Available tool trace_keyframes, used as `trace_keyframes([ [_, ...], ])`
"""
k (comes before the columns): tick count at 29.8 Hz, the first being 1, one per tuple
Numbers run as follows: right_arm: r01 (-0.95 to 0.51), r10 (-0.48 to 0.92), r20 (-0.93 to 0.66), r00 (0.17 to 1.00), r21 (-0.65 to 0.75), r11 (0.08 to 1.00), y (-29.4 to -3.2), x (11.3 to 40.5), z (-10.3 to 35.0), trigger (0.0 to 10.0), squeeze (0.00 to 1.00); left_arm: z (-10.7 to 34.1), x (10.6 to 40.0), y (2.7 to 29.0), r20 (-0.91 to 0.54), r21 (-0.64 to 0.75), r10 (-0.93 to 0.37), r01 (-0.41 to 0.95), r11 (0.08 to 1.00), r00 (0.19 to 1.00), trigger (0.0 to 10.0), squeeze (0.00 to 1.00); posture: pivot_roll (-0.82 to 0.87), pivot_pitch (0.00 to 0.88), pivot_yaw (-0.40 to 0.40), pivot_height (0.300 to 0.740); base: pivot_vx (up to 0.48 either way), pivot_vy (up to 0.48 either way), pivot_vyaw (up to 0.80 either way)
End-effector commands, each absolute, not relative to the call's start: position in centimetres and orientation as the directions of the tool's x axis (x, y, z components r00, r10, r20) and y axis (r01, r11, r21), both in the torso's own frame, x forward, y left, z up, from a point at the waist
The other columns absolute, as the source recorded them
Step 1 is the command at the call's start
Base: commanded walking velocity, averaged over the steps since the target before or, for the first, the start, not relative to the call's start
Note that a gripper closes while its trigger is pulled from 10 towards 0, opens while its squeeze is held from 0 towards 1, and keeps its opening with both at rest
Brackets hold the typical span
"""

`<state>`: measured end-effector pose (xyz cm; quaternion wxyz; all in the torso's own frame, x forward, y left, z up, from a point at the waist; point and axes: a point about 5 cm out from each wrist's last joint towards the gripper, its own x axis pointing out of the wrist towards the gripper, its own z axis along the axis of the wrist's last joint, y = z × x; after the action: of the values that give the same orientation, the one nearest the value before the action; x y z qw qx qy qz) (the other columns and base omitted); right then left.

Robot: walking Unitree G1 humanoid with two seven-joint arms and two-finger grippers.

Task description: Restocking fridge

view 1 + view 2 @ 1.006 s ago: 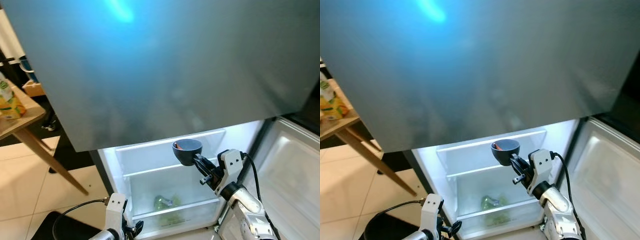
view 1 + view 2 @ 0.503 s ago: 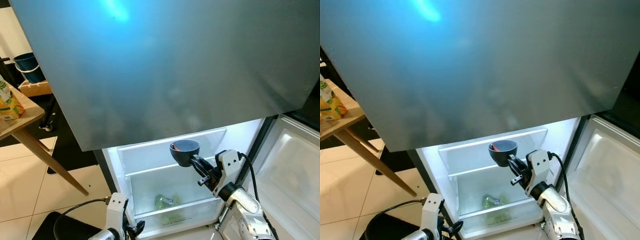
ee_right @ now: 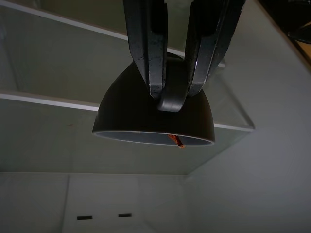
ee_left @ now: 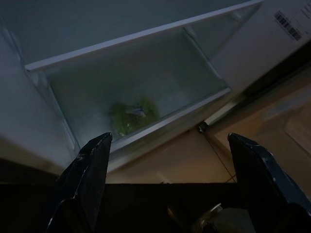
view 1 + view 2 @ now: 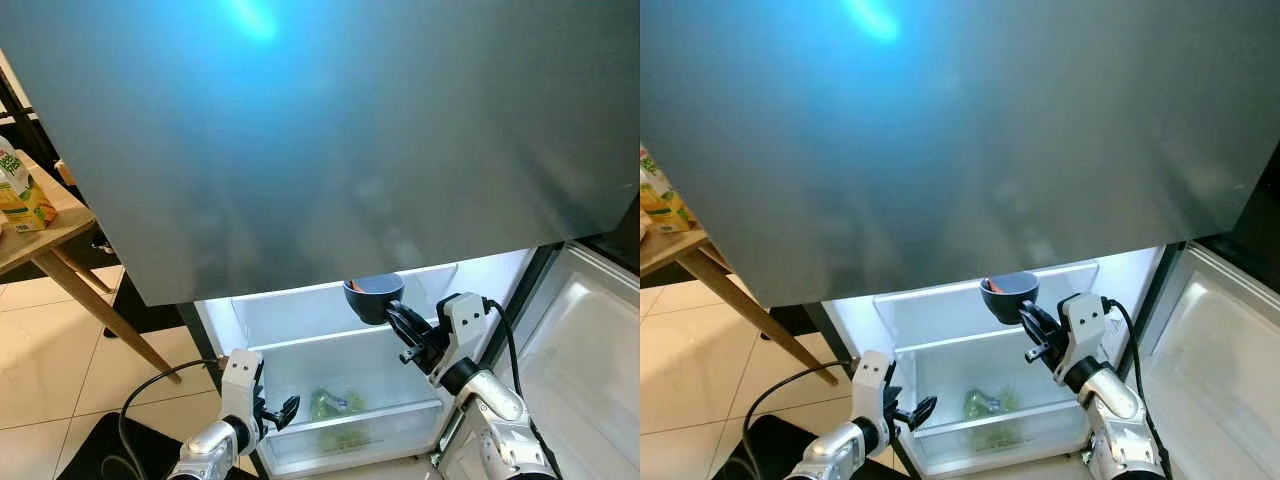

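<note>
My right gripper point(image 5: 397, 316) is shut on the handle of a dark blue cup point(image 5: 372, 299) and holds it upright inside the lit lower fridge compartment point(image 5: 290, 310), just under the edge of the big grey upper door point(image 5: 330, 140). Something small and orange-red lies in the cup point(image 3: 121, 116); the right gripper point(image 3: 172, 94) pinches its handle. Lower down, my left gripper point(image 5: 283, 410) hangs open in front of the clear crisper drawer point(image 5: 345, 430), its fingers point(image 4: 87, 170) spread wide. Green vegetables point(image 4: 131, 111) lie in that drawer.
The white lower fridge door point(image 5: 590, 350) stands open on the right. A glass shelf point(image 5: 310, 340) runs across above the drawer. A wooden table point(image 5: 50, 240) with a juice carton point(image 5: 18, 188) stands at the left, over tiled floor point(image 5: 60, 340).
My left arm has risen, bringing its open gripper up before the crisper drawer. The cup in my right gripper sits slightly higher, close under the grey door's edge. The camera shifted.
</note>
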<state>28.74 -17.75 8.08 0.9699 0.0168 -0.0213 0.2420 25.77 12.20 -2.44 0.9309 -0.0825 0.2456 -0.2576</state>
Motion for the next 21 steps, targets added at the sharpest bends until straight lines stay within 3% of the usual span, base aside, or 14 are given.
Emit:
trace_keyframes([
  [1, -0.481, 0.477, 0.079, 0.875, 0.026, 0.877, -17.3, 29.0, 8.8, 10.0, 0.00, -2.2, 25.9, 11.9, -0.401, -0.272, -0.536, 0.463, 0.844, 0.743, 10.0, 0.00, -0.15, 0.035, 0.072, 0.740, 0.000, 0.000, 0.00],
  [13, -0.439, 0.433, 0.085, 0.897, 0.060, 0.897, -17.7, 29.6, 9.2, 10.0, 0.00, -1.1, 26.7, 11.0, -0.331, -0.253, -0.598, 0.541, 0.802, 0.730, 10.0, 0.00, -0.15, 0.032, 0.071, 0.740, 0.000, 0.000, 0.00],
  [21, -0.378, 0.374, 0.063, 0.925, 0.058, 0.924, -18.8, 30.4, 9.7, 10.0, 0.00, 0.3, 27.0, 10.2, -0.235, -0.214, -0.711, 0.678, 0.703, 0.663, 10.0, 0.00, -0.15, 0.030, 0.070, 0.740, 0.000, 0.000, 0.00],
])
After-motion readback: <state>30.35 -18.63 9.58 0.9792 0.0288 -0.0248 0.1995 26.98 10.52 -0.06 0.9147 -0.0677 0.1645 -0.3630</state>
